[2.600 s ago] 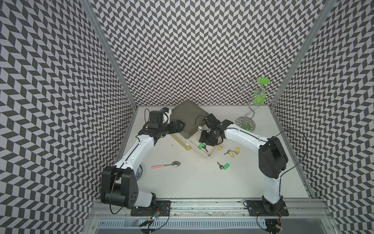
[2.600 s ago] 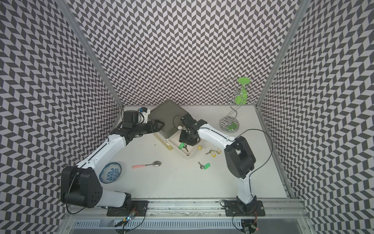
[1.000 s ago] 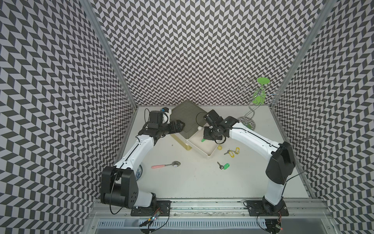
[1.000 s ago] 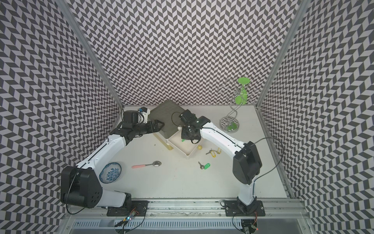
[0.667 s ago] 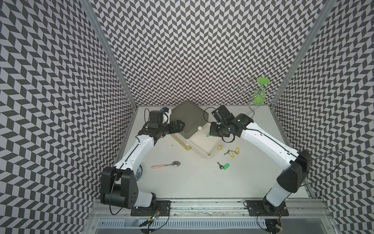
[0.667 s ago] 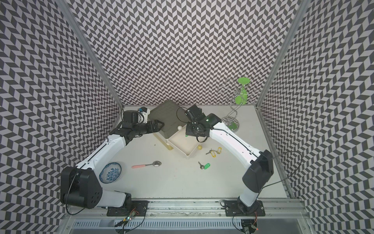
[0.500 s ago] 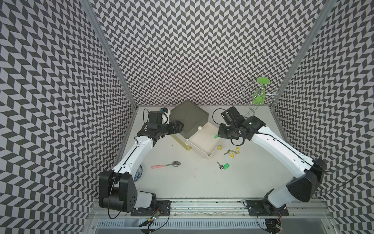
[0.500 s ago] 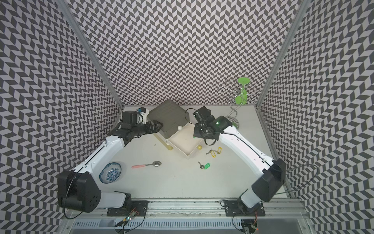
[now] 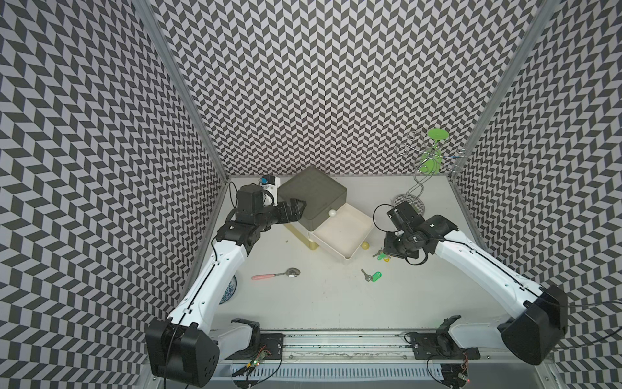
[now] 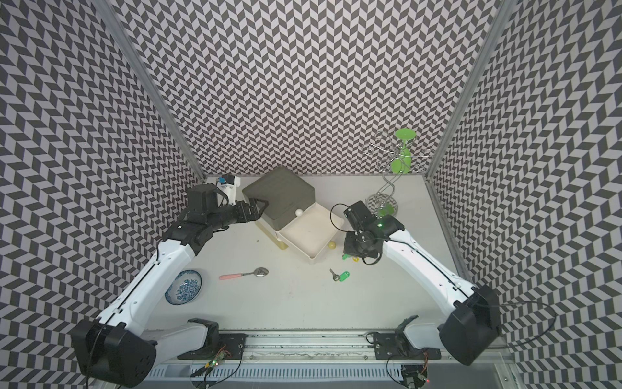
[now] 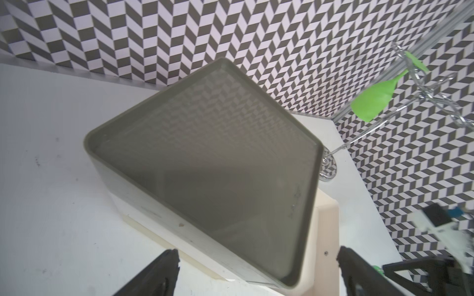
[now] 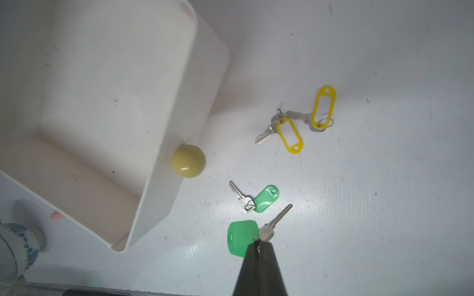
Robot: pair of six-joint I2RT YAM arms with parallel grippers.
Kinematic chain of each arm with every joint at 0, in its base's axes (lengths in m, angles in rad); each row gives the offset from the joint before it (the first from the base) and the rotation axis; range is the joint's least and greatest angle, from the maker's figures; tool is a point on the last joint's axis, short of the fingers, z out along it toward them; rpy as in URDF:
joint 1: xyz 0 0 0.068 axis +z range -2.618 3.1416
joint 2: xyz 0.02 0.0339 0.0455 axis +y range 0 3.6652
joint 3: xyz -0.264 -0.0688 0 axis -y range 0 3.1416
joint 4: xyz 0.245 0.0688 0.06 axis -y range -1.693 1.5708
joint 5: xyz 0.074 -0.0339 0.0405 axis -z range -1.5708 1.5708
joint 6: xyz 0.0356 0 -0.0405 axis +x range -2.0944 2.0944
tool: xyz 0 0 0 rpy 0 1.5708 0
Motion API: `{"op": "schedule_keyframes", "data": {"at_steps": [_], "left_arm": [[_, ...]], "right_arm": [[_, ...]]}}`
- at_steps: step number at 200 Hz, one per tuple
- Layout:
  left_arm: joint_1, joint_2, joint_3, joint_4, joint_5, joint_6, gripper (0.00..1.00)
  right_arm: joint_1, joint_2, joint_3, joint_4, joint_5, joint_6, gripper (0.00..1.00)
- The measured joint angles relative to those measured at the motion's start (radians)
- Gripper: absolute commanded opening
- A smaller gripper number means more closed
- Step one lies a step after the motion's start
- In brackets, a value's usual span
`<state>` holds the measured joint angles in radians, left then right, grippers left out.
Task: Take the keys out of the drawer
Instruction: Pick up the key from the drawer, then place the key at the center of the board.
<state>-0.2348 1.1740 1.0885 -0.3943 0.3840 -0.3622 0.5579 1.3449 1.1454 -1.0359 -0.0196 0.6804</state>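
Leftmost, the left gripper (image 9: 298,208) holds its jaws apart at the left side of the grey cabinet (image 9: 313,192) by the table's back edge. The cabinet's cream drawer (image 9: 340,232) is pulled out. On the table (image 9: 336,303), just beside the drawer's front, lie a green-tagged key (image 12: 264,198) and two yellow-tagged keys (image 12: 289,135). The right gripper (image 12: 257,246) is pinched together on a second green-tagged key (image 12: 241,238).

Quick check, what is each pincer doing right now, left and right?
Left pincer: open, holding nothing, at the grey drawer unit.
Right pincer: shut on a green-tagged key.
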Motion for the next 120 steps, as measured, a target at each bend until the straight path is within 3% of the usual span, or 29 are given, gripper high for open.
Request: {"op": "schedule_keyframes", "data": {"at_steps": [44, 99, 120], "left_arm": [[-0.158, -0.137, -0.076, -0.002, -0.001, -0.031, 1.00], [-0.166, -0.187, -0.148, -0.042, -0.016, -0.044, 1.00], [-0.166, -0.187, -0.148, -0.045, -0.032, -0.043, 1.00]], "right_arm": [[-0.001, -0.011, -0.164, 0.072, -0.090, -0.004, 0.00], [-0.005, -0.014, -0.304, 0.176, -0.217, -0.013, 0.00], [-0.005, 0.008, -0.325, 0.209, -0.256, -0.021, 0.12]]}}
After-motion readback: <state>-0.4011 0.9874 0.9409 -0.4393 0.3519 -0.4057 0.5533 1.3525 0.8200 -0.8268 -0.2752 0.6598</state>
